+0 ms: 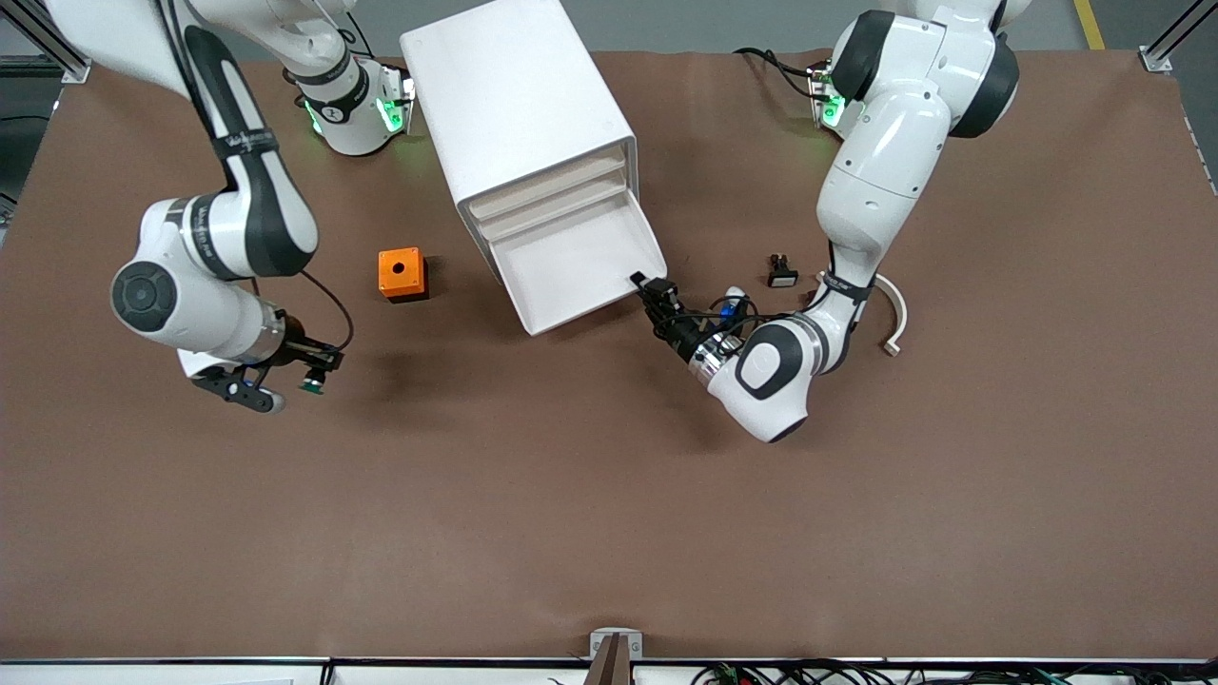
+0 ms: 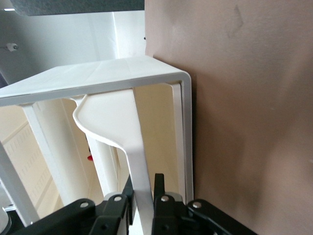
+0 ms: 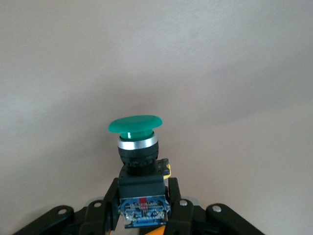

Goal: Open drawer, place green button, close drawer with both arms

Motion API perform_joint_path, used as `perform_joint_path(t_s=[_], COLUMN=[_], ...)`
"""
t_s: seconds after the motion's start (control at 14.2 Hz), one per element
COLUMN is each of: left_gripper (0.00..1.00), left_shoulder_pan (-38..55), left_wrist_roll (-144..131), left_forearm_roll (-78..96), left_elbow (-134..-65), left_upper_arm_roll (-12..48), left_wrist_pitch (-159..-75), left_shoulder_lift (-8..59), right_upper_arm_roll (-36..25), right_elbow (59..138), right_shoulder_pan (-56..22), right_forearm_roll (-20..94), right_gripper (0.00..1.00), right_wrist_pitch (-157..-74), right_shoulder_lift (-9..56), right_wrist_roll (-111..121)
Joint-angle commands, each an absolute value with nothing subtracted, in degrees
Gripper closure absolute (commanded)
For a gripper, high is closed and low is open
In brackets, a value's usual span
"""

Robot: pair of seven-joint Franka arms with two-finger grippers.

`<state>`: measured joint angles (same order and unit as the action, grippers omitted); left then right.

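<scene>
The white cabinet (image 1: 514,105) has its bottom drawer (image 1: 580,271) pulled open and nothing shows in it. My left gripper (image 1: 649,288) is shut on the drawer's front lip at the corner toward the left arm's end. In the left wrist view the fingers (image 2: 159,188) pinch that white lip (image 2: 134,142). My right gripper (image 1: 306,373) is shut on the button (image 1: 311,383) and holds it over bare table toward the right arm's end. In the right wrist view the green cap (image 3: 134,124) points away from the gripper (image 3: 144,191), which clamps the black-and-blue body.
An orange box (image 1: 402,274) stands on the brown table beside the open drawer, toward the right arm's end. A black button with a white face (image 1: 782,272) and a white curved piece (image 1: 894,319) lie by the left arm.
</scene>
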<state>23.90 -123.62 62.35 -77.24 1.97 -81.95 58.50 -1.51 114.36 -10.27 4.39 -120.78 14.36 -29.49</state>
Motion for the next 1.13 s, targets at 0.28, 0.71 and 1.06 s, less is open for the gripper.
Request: perform_joint_path(t_s=[0.28, 0.71, 1.06], left_gripper=[0.78, 0.00, 0.00], left_shoulder_pan=[22.59, 23.03, 22.06], left_wrist_roll=[-123.92, -123.84, -117.10], left_forearm_roll=[63.72, 63.28, 61.54], left_elbow=[-76.20, -76.20, -71.21], left_upper_arm_roll=[1.85, 2.02, 1.32], left_wrist_pitch=[-83.23, -83.23, -82.71], left_shoulder_lift=[58.62, 58.36, 58.01], right_upper_arm_roll=[-1.67, -1.67, -1.67], right_elbow=[113.73, 110.40, 109.69], right_shoulder_pan=[-24.15, -34.26, -40.85], right_forearm_roll=[4.92, 4.92, 5.10], right_gripper=[1.00, 1.00, 1.00], right_wrist_pitch=[-117.86, -117.69, -118.73], right_shoulder_lift=[10.02, 10.63, 11.77], right_wrist_roll=[-52.34, -69.94, -80.57])
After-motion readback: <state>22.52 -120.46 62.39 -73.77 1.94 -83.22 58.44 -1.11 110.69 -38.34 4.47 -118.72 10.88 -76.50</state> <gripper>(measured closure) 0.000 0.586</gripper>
